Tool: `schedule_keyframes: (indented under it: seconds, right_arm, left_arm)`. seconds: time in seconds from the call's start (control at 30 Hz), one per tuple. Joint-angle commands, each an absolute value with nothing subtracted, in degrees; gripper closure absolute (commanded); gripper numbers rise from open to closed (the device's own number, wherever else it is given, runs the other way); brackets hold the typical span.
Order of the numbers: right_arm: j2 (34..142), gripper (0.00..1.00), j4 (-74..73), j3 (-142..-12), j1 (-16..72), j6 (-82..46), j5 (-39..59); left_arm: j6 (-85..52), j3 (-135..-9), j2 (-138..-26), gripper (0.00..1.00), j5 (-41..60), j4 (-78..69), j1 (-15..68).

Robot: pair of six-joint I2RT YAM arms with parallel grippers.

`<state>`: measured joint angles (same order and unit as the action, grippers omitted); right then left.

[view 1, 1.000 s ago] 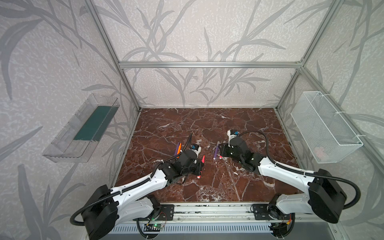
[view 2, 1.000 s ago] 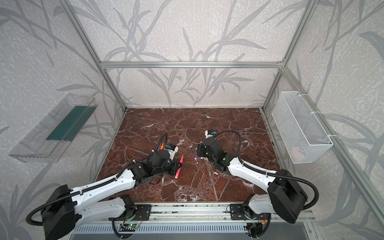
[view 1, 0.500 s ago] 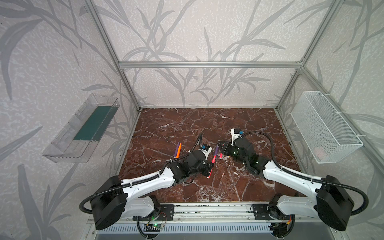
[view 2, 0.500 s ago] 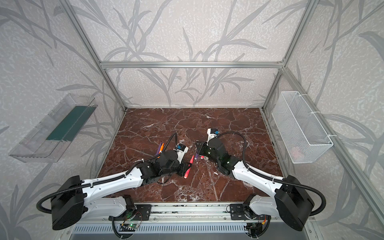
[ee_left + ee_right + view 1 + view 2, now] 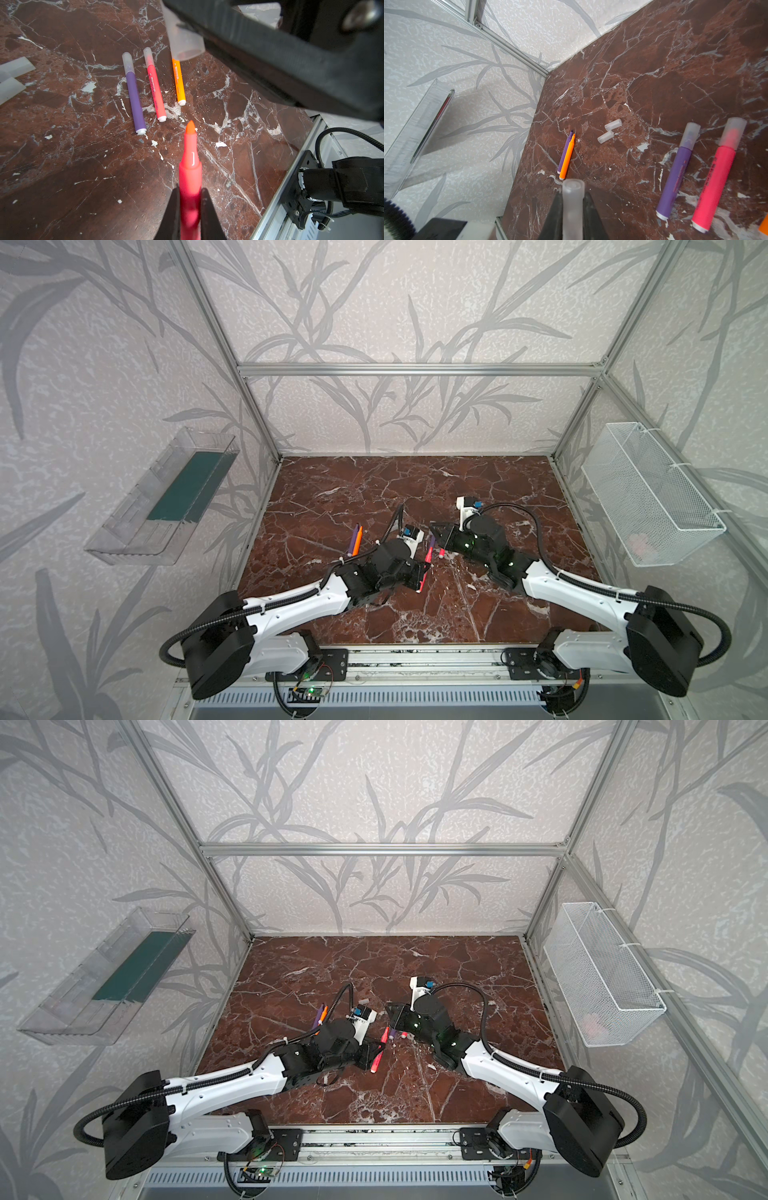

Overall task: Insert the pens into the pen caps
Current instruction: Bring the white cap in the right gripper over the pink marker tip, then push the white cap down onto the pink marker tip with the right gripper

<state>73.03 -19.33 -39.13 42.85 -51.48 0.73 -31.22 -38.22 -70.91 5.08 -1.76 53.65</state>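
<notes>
Only the left wrist view shows pink pen (image 5: 190, 176) facing cap (image 5: 185, 45).

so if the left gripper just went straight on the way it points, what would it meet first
Most likely the cap held in the right gripper: the pink-red pen in the left gripper aims at its open mouth. Depth is unclear; passing under it, it would reach the orange pen lying beyond.
</notes>
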Motion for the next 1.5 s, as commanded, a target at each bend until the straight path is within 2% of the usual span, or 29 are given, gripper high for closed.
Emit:
schedule_keyframes:
  seconds: [0.0, 0.43, 0.93, 1.27, 1.47]
  right_arm:
    - [73.95, 1.0, -20.96, -39.51, 42.8, -52.01, 1.18]
    - [78.3, 1.0, -24.08, -39.92, 44.29, -53.38, 2.87]
    - [80.57, 1.0, -24.42, -41.74, 45.62, -52.91, 3.17]
    - [80.62, 1.0, -23.52, -43.68, 45.54, -51.26, -1.76]
    - [80.49, 1.0, -23.43, -44.08, 45.71, -51.3, 0.51]
  left_arm:
    - [-31.49, -39.54, -69.24, 1.0, 3.38, -2.4, 53.35]
    - [-32.53, -39.13, -67.9, 1.0, 0.7, -1.26, 50.73]
    - [-33.65, -38.23, -68.27, 1.0, 4.38, -2.11, 47.65]
    - [-33.76, -36.92, -67.02, 1.0, 4.26, -2.04, 47.55]
    - [-33.4, -37.26, -66.45, 1.0, 4.1, -1.76, 47.47]
